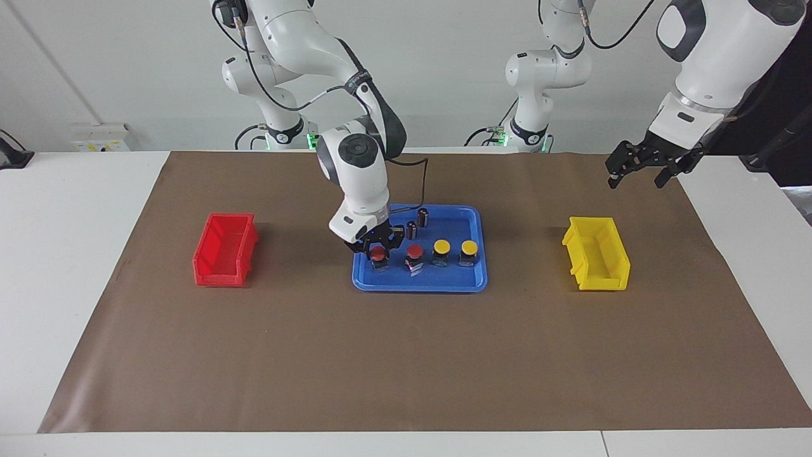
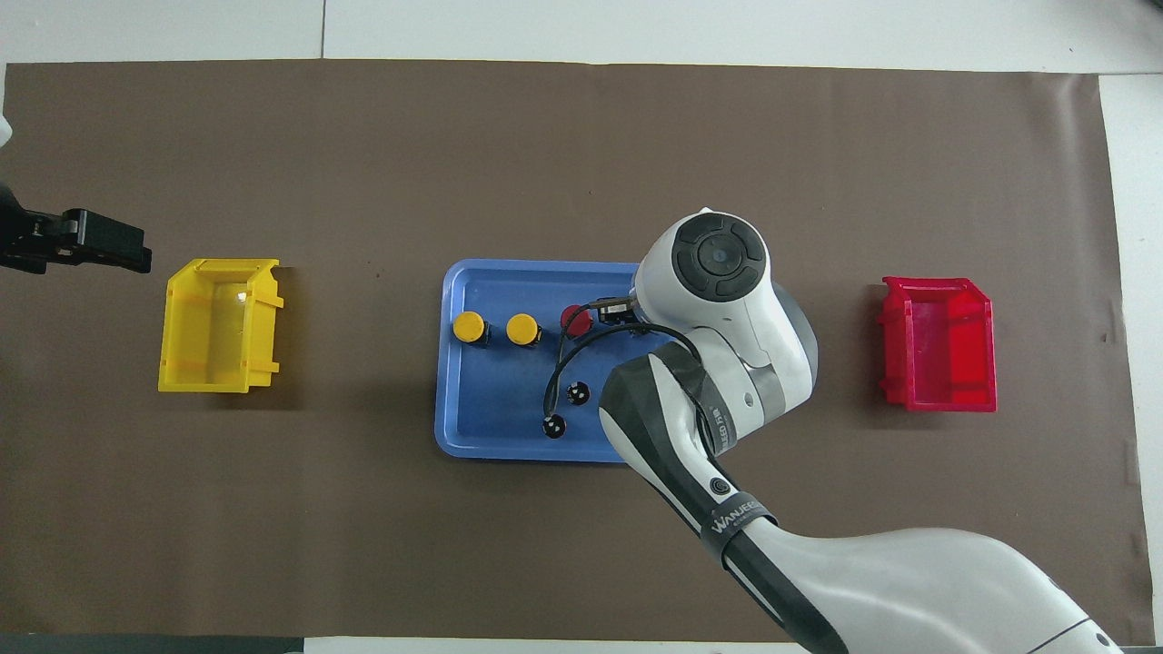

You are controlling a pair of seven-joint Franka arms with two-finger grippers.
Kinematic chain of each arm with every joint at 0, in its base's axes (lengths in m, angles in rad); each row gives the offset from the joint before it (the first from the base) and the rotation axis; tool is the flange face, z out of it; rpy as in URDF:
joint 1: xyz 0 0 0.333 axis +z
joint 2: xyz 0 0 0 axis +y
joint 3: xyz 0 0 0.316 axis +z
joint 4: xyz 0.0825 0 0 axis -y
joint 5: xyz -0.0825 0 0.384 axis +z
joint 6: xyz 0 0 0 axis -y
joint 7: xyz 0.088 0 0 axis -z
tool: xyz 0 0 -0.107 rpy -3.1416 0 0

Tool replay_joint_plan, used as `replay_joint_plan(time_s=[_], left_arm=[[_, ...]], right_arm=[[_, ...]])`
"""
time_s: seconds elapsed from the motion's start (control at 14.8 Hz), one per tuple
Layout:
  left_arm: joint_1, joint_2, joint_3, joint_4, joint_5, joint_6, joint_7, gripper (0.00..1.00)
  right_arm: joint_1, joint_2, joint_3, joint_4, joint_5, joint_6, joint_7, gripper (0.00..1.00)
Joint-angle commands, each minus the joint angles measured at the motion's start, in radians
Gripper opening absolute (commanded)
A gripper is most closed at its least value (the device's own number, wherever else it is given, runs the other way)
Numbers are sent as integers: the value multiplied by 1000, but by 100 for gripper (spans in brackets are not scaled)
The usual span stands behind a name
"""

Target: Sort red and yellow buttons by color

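Right pincer (image 1: 379,249) clamps the end red button (image 1: 379,254) in the blue tray (image 1: 419,284) – left pincer (image 1: 642,166) waits, spread wide

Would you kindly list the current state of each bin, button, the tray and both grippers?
right gripper: shut on the end red button, in the blue tray
second red button: upright in tray, free
two yellow buttons: upright in tray
two dark cylinders: standing in tray
red bin: empty
yellow bin: empty
left gripper: open, waiting in the air
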Motion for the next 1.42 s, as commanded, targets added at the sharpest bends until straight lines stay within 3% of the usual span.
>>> replay_joint_plan(time_s=[0.0, 0.14, 0.27, 0.47, 0.61, 0.81, 1.02, 1.22, 1.36], left_arm=[[14, -24, -4, -18, -20, -14, 8, 100], [14, -24, -4, -18, -20, -14, 8, 100], [14, -24, -4, -18, -20, -9, 10, 100], [16, -24, -4, -18, -20, -17, 1, 100], [14, -24, -4, -18, -19, -18, 2, 100], [8, -33, -6, -49, -20, 17, -56, 100], [-126, -70, -18, -249, -20, 266, -232, 99], [-255, 17, -18, -343, -20, 451, -404, 91], [-288, 54, -19, -388, -20, 521, -439, 88]], right_arm=[[-10, -20, 2, 5, -5, -7, -22, 22], [-33, -30, -1, 83, -5, -127, -40, 22], [-102, -92, -3, 126, -5, -262, -139, 22], [-266, -263, -3, 20, -5, -398, -365, 22], [-407, -368, -5, -114, -5, -392, -541, 22], [-582, -422, -6, -250, -13, -302, -757, 22], [-635, -460, -6, -355, -40, -210, -815, 22], [-642, -468, -6, -398, -44, -143, -830, 22], [-641, -462, -6, -430, -44, -98, -818, 22]])
